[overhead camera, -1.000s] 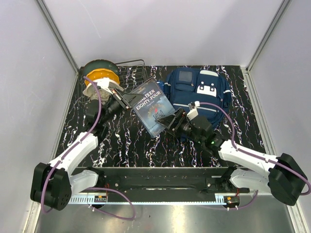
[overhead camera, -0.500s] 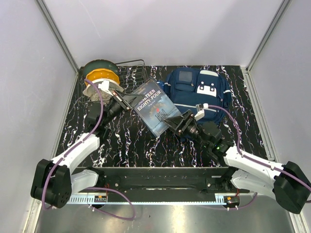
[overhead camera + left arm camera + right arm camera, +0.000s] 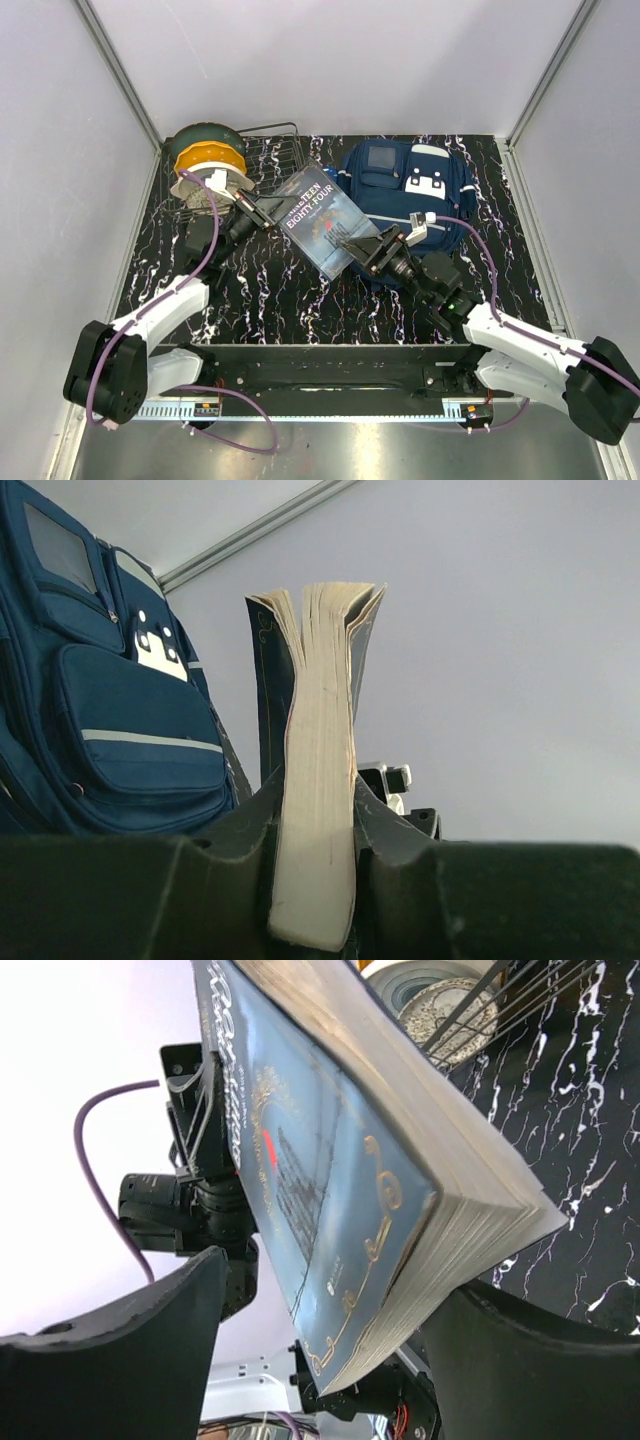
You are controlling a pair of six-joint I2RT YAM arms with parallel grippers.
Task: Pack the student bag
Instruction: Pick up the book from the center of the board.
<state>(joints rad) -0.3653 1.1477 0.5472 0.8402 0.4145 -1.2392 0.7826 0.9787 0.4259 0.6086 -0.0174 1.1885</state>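
Note:
A blue paperback book, titled Nineteen Eighty-Four, hangs tilted above the table's middle. My left gripper is shut on its left edge; in the left wrist view both fingers press the page block at the left gripper. My right gripper stands open around the book's lower right corner. In the right wrist view, a gap shows between one finger and the cover at the right gripper. The student bag, navy with white patches, lies at the back right, and also shows as the student bag.
Orange, green and white bowls stand at the back left in a wire rack. The tabletop is black with white marbling. White walls close in the back and both sides.
The left gripper has held the book nearly in place. The right gripper has shifted so that its open jaws now straddle the book's lower corner.

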